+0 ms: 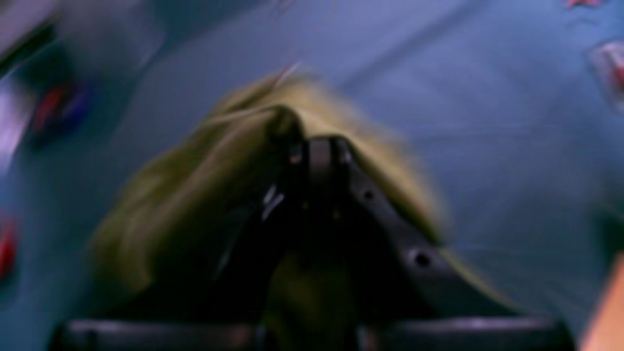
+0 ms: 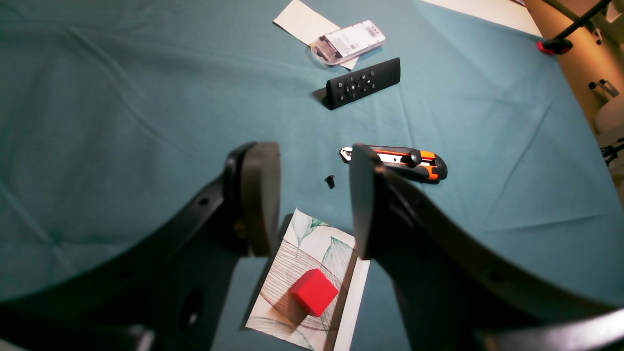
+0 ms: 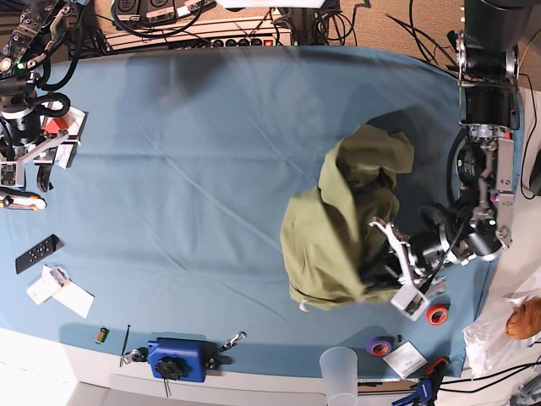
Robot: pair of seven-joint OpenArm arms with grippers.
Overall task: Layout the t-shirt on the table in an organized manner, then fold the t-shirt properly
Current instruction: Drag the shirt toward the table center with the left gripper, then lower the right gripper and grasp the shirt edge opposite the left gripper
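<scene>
Lying bunched on the right half of the table (image 3: 194, 169) in the base view, the t-shirt (image 3: 338, 237) is showing itself as a soft olive-green heap, thick with folds and with no sleeve or hem laid flat. The left claw (image 1: 317, 151) is pinching a ridge of that cloth between jaws that are pressed almost together, and the blurred left wrist view is showing fabric tenting up around the tips. The right claw (image 2: 309, 195) is hanging over the far end of the table with its jaws partly open and gripping nothing; below it are lying a patterned card (image 2: 312, 287) carrying a red cube (image 2: 313, 291), a black remote (image 2: 363, 83) and an orange-and-black utility knife (image 2: 404, 162).

Judging by the drape, the shirt is looking light, limp and matte, likely to sag and stretch rather than slide stiffly, so a single pinch is probably lifting only one layer. Taking hold at a seam, shoulder or hem corner would seem better for spreading it. The table cover is appearing smooth, teal and faintly creased, and may drag along with the cotton.
</scene>
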